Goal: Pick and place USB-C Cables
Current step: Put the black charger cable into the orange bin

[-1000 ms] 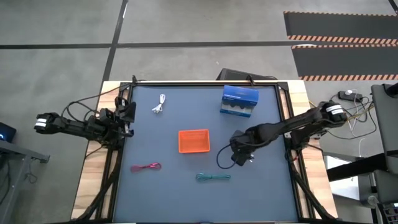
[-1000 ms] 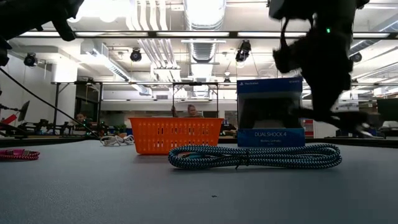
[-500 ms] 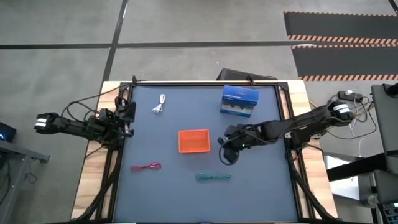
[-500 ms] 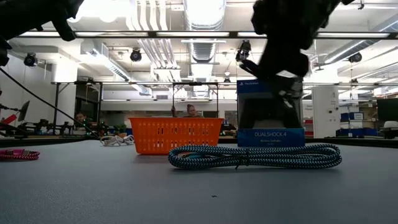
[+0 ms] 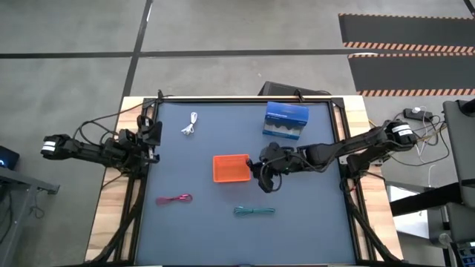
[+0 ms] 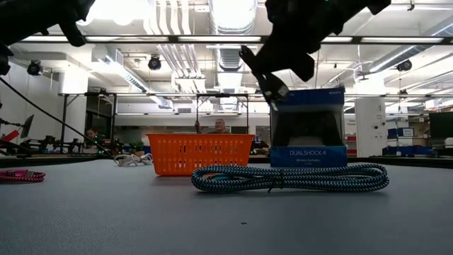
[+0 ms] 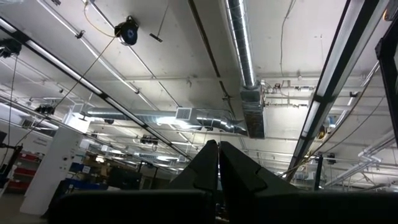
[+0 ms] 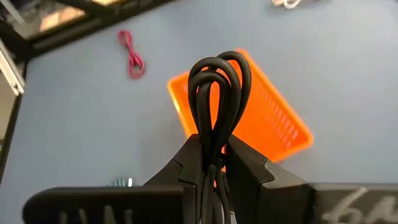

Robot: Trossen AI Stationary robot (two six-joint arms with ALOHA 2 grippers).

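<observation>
My right gripper (image 5: 260, 169) hovers just right of the orange tray (image 5: 231, 167), shut on the black coiled cable (image 8: 216, 93). In the low view it shows as a dark shape (image 6: 283, 39) up high, with the cable dangling (image 6: 263, 79). On the table lie the white cable (image 5: 190, 124), the pink-red cable (image 5: 175, 199) and the teal cable (image 5: 254, 211), which sits closest in the low view (image 6: 290, 178). My left gripper (image 5: 152, 133) waits at the table's left edge, fingers shut (image 7: 217, 168), pointing up at the ceiling. My right gripper pinches the black cable's bundled strands (image 8: 214, 140) between its two fingers. One looped end (image 8: 217, 74) sticks out past the fingertips; the rest hangs below (image 5: 266, 183). The fingers come from the table's right. The cable is lifted clear of the table.
A blue DualShock 4 box (image 5: 286, 120) stands at the far right of the table, behind the right arm. A black frame rail (image 5: 245, 99) runs around the dark mat. The arms' own black wires trail off the left edge (image 5: 96, 130).
My right gripper has travelled toward the table's left and slightly toward the far edge, from the open mat right of the tray to the tray's right rim, carrying the black cable clear of the table. The other cables, tray and left arm have stayed put.
</observation>
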